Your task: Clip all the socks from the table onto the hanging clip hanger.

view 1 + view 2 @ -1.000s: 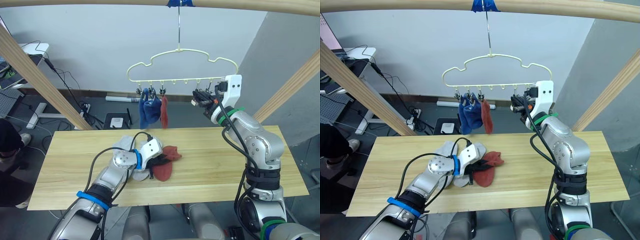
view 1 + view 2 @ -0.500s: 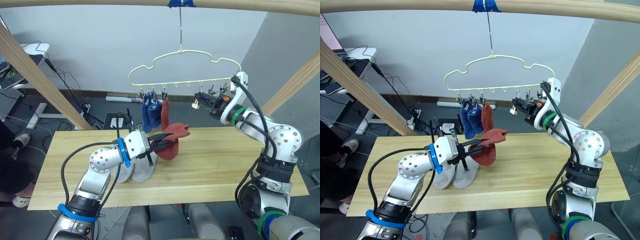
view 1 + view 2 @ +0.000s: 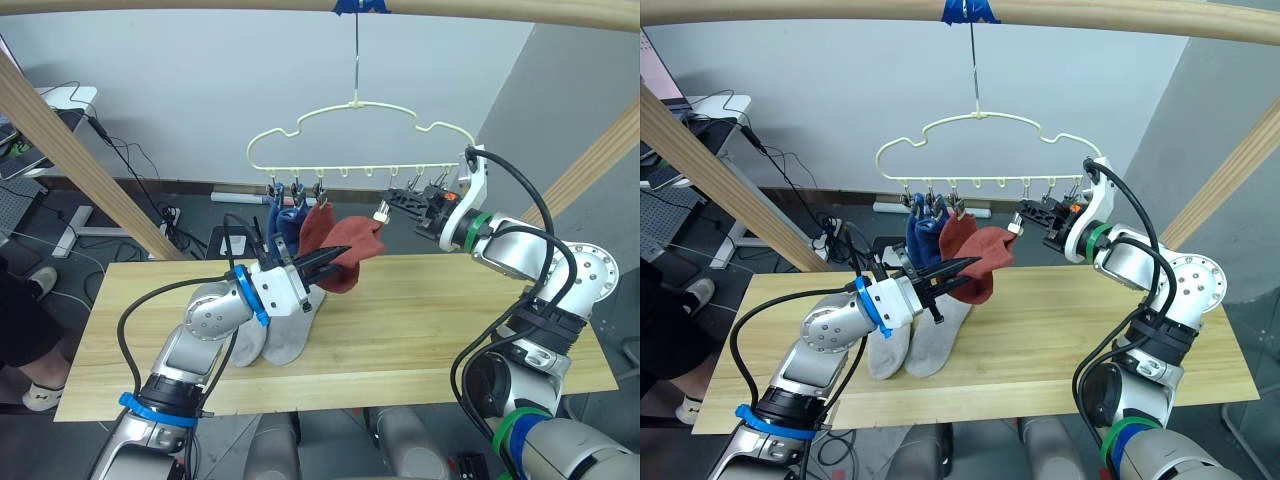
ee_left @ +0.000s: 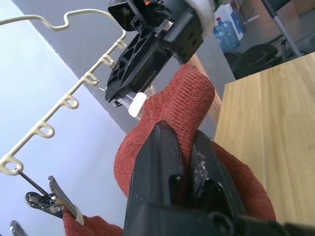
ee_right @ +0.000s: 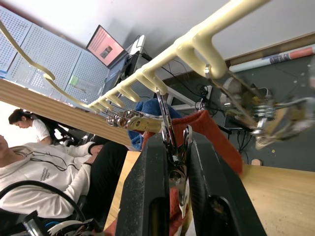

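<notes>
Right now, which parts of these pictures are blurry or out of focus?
Right wrist view: the nearest metal clips smear into blur, while the clip hanger stays sharper. Left wrist view: the red sock is crisp. Head views: evenly lit, sharp.

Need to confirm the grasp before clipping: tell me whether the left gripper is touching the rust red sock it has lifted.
Touching. The left wrist view shows the left gripper with its two black fingers closed on a fold of the rust red sock, fabric pinched between them.

no readable text, labels or numbers
</notes>
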{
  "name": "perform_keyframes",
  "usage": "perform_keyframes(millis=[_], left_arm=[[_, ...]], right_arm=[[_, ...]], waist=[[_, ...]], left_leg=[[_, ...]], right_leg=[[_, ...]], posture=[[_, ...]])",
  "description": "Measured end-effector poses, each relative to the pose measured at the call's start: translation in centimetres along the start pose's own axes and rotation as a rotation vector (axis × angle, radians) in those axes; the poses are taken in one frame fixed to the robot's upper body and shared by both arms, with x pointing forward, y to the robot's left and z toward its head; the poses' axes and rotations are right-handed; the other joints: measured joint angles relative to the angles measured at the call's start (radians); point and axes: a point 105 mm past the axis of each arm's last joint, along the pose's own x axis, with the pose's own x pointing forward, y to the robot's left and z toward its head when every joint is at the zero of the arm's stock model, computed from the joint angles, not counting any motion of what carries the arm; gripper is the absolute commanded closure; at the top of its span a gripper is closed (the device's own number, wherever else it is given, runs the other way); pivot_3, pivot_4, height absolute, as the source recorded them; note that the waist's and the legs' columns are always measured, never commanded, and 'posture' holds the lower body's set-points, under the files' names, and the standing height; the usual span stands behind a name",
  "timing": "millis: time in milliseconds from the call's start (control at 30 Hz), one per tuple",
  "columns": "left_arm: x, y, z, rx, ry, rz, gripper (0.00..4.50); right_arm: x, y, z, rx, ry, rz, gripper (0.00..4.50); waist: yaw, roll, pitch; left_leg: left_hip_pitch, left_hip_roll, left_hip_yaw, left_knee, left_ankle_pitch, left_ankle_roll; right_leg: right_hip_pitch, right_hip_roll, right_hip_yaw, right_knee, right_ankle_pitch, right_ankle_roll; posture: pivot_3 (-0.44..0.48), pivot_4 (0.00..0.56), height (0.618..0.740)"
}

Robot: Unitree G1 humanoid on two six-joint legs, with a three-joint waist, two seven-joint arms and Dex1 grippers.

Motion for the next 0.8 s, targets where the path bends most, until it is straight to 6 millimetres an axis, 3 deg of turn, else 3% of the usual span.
perform_keyframes(millis=[800], left_arm=[[0.07,0.44,0.45,0.039,-0.045,0.029,4.46]], right_arm=[[-0.06,0.19,0.47,0.058,-0.018,-0.016,4.33]], waist=[[-0.022,0.0,0.0]], left_leg=[[0.0,0.0,0.0,0.0,0.0,0.0]], right_leg=[[0.0,0.0,0.0,0.0,0.0,0.0]], posture=[[-0.122,0.236,0.74]])
